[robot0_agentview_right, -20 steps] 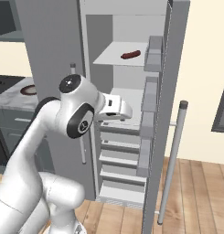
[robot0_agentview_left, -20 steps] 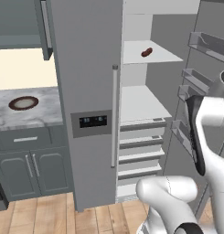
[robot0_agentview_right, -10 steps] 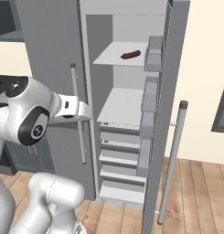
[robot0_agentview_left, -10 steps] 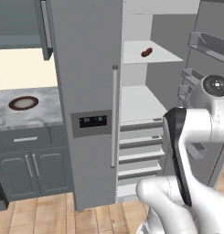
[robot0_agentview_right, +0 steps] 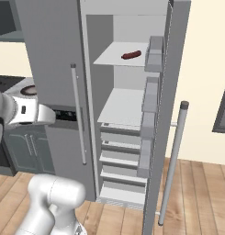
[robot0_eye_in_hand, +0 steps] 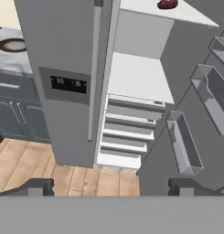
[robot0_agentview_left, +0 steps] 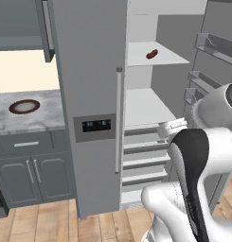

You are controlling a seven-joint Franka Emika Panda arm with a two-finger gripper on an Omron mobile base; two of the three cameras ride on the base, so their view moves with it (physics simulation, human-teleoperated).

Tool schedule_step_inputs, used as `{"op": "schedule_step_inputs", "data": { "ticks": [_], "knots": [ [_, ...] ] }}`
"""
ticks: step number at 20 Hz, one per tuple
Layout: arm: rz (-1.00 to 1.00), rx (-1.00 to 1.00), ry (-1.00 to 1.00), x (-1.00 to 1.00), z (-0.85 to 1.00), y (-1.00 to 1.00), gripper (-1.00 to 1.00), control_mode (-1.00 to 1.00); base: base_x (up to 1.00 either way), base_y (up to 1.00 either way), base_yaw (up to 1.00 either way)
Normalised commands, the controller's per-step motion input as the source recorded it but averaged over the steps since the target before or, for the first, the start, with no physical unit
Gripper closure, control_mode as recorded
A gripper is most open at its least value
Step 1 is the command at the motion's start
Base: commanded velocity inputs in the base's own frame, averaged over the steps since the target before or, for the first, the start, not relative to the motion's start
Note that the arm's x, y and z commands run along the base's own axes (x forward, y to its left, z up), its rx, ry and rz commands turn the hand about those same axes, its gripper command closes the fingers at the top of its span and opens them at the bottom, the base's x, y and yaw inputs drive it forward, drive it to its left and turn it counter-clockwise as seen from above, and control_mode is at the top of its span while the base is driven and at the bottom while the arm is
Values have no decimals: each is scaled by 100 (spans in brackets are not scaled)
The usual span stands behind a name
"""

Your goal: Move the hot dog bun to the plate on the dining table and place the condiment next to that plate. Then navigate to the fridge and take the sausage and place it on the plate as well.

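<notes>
Straight ahead of the base stands the fridge [robot0_agentview_left: 91, 85], left door shut with a vertical handle [robot0_agentview_left: 119, 118] and a dark dispenser panel [robot0_agentview_left: 95, 125]; right door [robot0_agentview_right: 166, 114] swung open, its bins [robot0_eye_in_hand: 184, 141] facing the interior. Inside: white shelves above, a stack of drawers [robot0_agentview_right: 120, 160] below. Left of the fridge, a marble tabletop [robot0_agentview_left: 27, 111] over grey cabinets carries a dark-rimmed plate [robot0_agentview_left: 24, 106]. Wood floor [robot0_eye_in_hand: 54, 173] runs underneath.

Sausage [robot0_agentview_right: 131, 55]: dark red, lying alone on the upper shelf [robot0_agentview_right: 120, 54], near its right side, touching nothing else.

Gripper [robot0_eye_in_hand: 109, 186]: jaws spread fully wide, nothing between them, pointed at the fridge's lower half; well apart from and below the sausage [robot0_eye_in_hand: 167, 4], seen at the hand view's top edge.
</notes>
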Motion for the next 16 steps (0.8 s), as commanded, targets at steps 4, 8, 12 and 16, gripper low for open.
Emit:
{"op": "schedule_step_inputs", "data": {
  "ticks": [4,8,12,16],
  "knots": [
    [3,23,-2,-59,60,-2,-100,-100,0,0,0],
    [-10,11,-5,-64,18,-13,-100,-100,0,0,0],
    [-9,1,0,-24,0,0,-100,-100,0,0,0],
    [0,0,3,3,0,0,-100,-100,0,0,0]
  ]
}}
